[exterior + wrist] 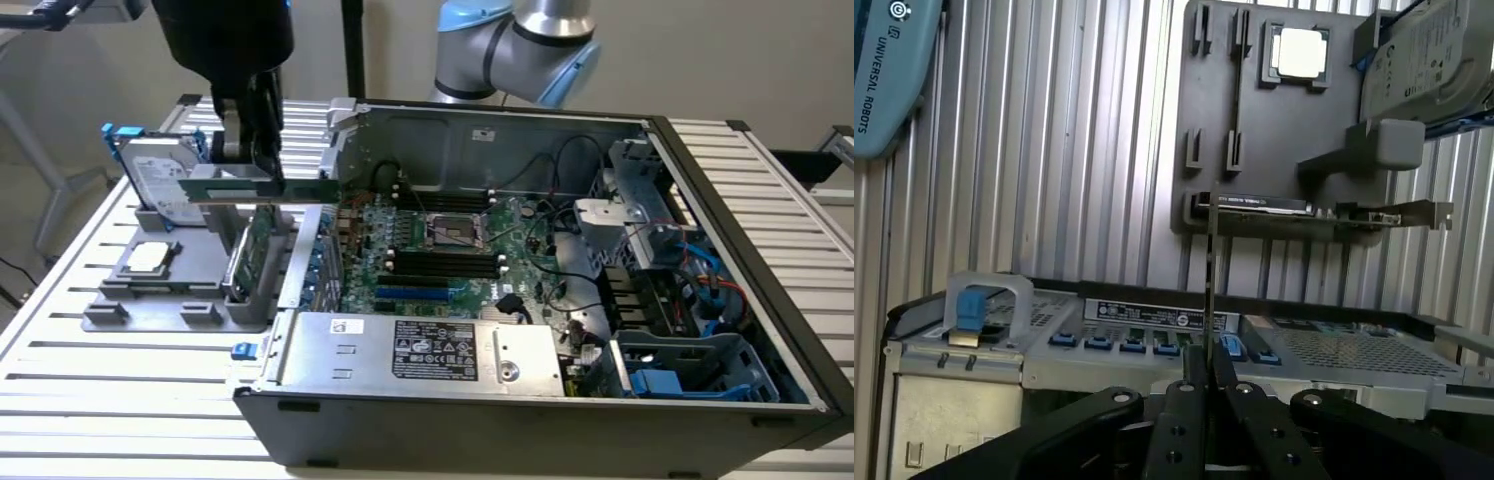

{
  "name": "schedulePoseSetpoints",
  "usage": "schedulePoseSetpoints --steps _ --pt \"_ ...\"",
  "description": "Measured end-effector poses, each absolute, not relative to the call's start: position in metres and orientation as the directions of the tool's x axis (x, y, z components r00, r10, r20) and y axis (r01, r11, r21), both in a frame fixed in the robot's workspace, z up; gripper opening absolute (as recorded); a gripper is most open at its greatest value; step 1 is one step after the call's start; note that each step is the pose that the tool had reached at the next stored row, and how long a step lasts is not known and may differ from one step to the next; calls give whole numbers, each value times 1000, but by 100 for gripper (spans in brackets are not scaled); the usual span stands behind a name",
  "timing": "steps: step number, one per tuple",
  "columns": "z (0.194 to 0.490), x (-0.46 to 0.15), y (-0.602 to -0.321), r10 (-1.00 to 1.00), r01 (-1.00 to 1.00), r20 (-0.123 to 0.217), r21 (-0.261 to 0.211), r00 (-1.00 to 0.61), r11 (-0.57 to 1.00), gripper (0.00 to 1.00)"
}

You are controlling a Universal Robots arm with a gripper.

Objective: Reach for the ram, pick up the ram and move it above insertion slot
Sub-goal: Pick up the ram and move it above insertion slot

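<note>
An open computer case (721, 330) sits on a slatted table (120, 400), motherboard exposed. At the exterior view's left, a grey holder tray (147, 300) carries a hard drive (160, 180), an expansion card (250, 255) and a processor chip (150, 256). Above the tray, near the case's left wall, the gripper (240, 165) is closed tight on the ram (260, 187), held level in the air.

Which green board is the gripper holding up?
The thin ram, pinched in the gripper above the holder. The bigger green card stands in the grey holder.
</note>
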State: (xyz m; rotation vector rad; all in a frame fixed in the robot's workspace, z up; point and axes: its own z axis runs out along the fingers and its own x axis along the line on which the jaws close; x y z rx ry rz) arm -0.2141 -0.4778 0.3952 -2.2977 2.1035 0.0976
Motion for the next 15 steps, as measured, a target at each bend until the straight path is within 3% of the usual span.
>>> schedulePoseSetpoints --steps 15 --pt "394 -146 -478 -994 -996 -70 23 87 -89 14"
